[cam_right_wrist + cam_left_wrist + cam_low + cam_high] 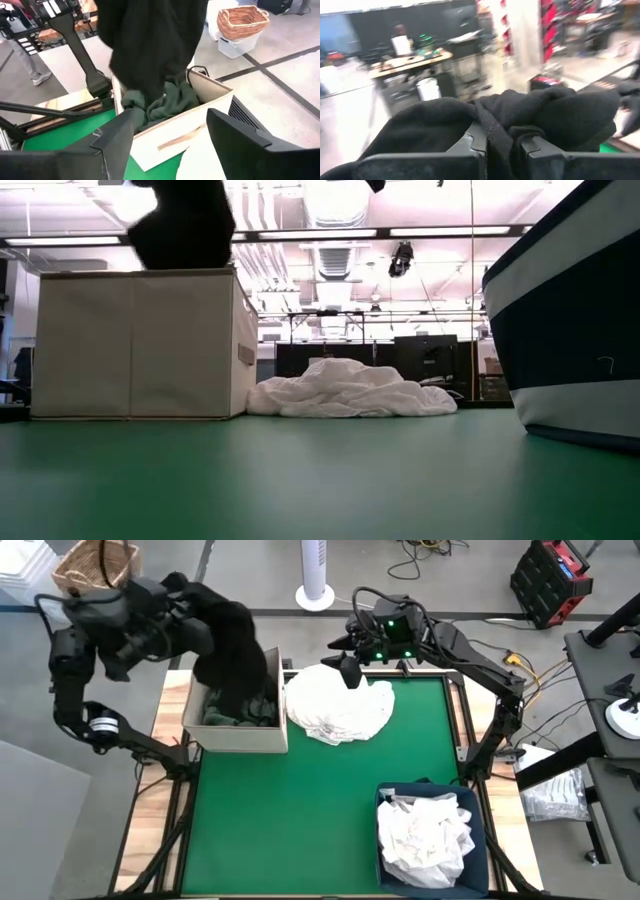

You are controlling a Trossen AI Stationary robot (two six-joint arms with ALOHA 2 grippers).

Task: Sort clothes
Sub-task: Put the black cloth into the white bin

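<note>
Clothes sit in three spots on your counter. At the far left, your left tool is pinching a black garment that hangs down into the beige box; dark green garments already lie inside that box. Just right of the box, a white pile rests on the green counter, touching or nearly touching the box wall. Your right tool hovers over the pile's far edge with its fingers spread and nothing between them. At the near right corner, the navy bin holds crumpled white garments, well apart from the pile.
</note>
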